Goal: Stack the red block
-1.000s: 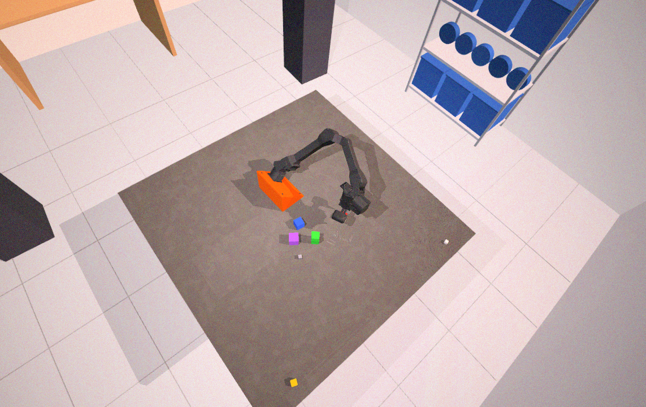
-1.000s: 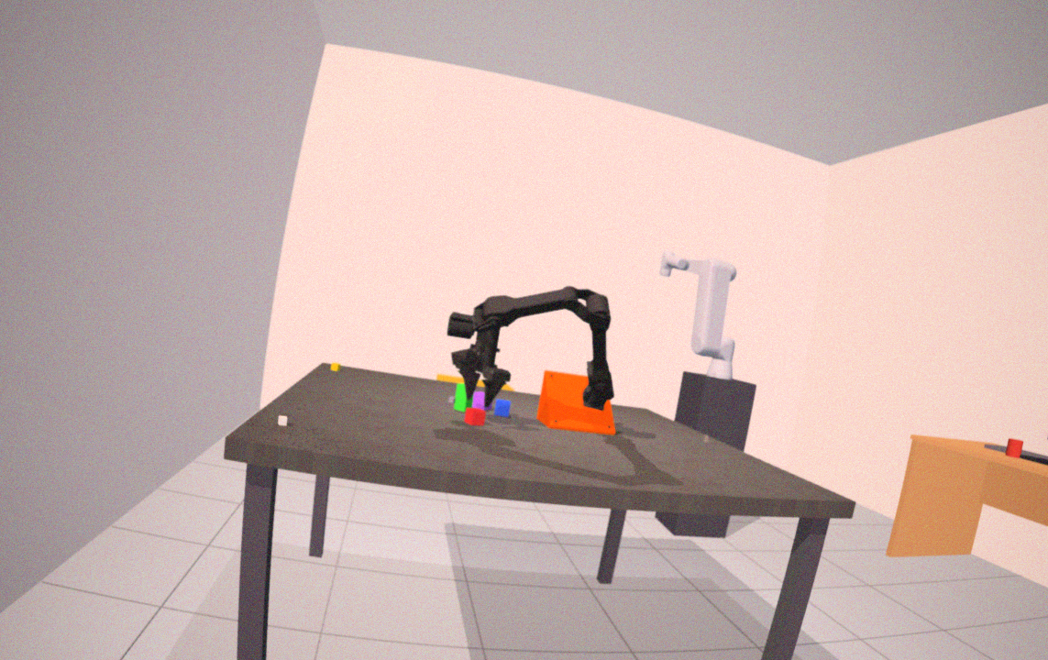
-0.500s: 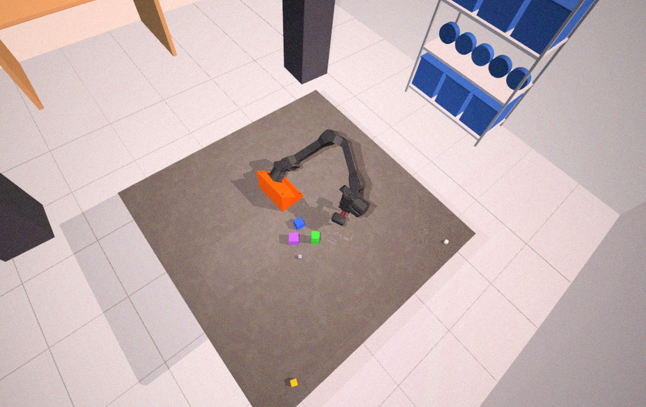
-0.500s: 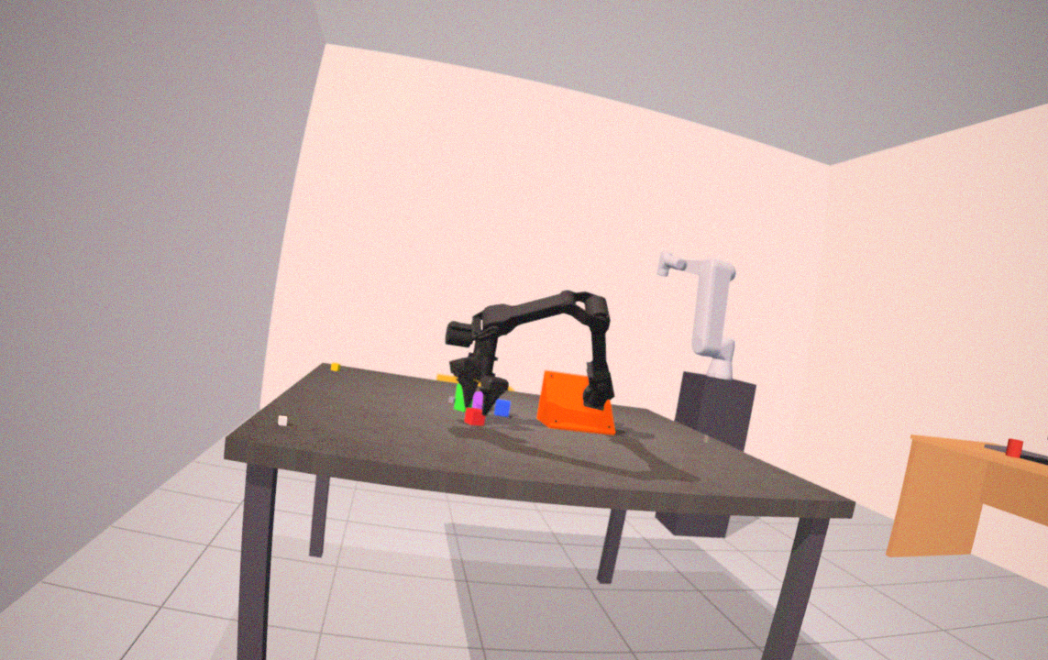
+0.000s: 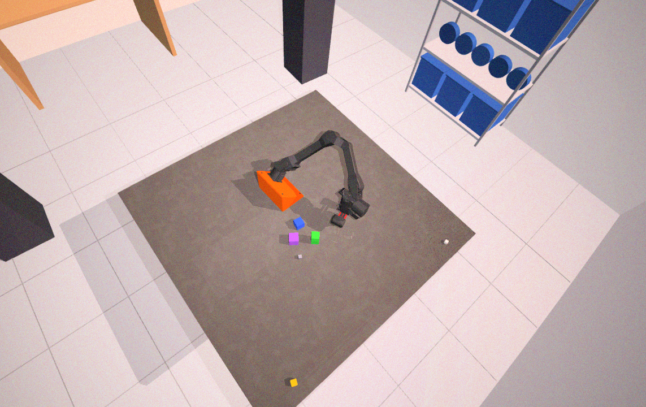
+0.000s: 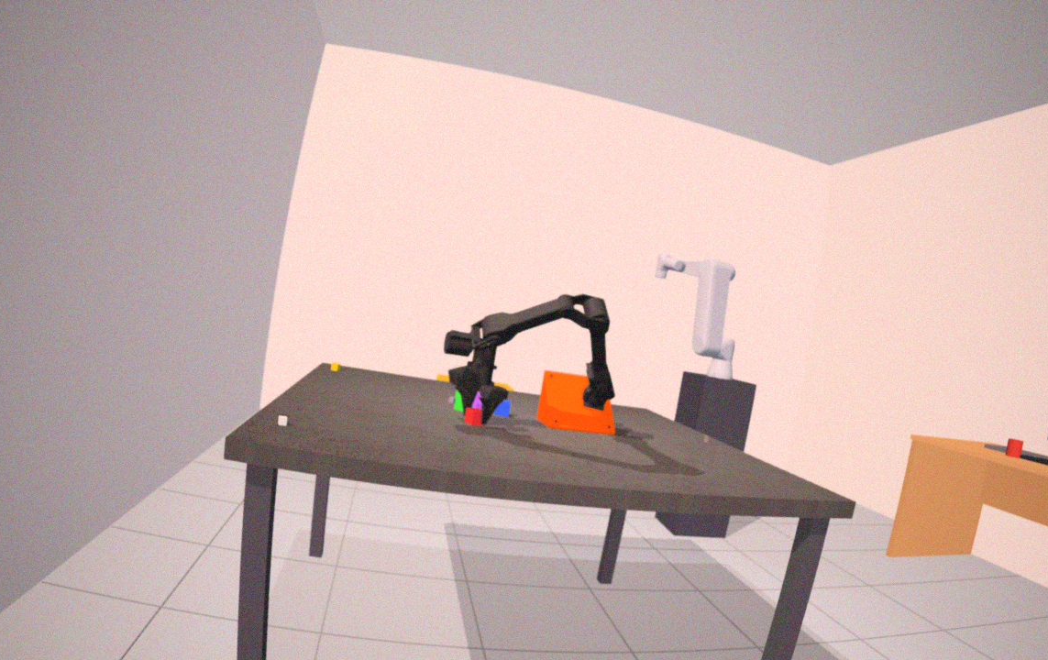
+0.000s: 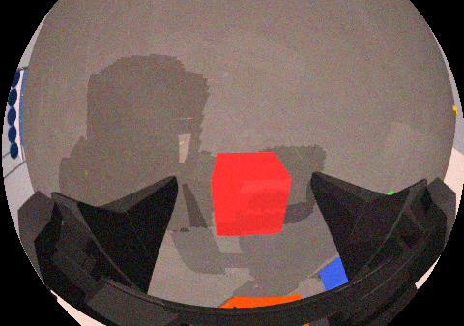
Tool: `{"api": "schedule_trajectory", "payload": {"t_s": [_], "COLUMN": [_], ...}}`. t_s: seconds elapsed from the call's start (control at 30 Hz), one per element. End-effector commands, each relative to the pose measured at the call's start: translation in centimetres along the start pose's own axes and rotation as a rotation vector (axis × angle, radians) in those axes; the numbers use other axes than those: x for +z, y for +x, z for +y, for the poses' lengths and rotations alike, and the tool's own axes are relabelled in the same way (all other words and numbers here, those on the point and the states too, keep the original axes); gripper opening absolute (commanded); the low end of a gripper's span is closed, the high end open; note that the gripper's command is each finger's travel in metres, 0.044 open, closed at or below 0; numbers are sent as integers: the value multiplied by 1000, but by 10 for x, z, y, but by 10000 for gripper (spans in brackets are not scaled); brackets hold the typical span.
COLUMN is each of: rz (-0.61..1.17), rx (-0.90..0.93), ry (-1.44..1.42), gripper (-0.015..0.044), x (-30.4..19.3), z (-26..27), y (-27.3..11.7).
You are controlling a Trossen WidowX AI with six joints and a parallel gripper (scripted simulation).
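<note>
The small red cube (image 7: 250, 193) sits on the dark brown bench (image 5: 244, 303), directly between the two black fingers of the black pincer (image 7: 242, 213), which stands wide open and grips nothing. The green tower (image 5: 315, 237) stands near, to the cube's left in the top view.
</note>
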State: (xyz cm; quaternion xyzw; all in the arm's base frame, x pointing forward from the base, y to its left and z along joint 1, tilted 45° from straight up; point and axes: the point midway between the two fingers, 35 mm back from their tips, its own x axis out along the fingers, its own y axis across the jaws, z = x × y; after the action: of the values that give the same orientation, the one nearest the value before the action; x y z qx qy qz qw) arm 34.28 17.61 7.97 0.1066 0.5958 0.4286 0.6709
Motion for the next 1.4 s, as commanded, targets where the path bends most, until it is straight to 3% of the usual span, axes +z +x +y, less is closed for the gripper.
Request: {"api": "schedule_trajectory", "payload": {"t_s": [0.0,0.4,0.77,1.0,1.13,1.37], "rz": [2,2,2,2,2,3], "rx": [3,3,3,3,2,0], "ry": [10,10,10,10,10,10], "gripper": [440,440,151,105,0,0], "x": [-2,-2,-2,-2,-1,-1], "z": [-1,-1,-1,-1,-1,-1], "y": [2,2,2,2,-8,-40]}}
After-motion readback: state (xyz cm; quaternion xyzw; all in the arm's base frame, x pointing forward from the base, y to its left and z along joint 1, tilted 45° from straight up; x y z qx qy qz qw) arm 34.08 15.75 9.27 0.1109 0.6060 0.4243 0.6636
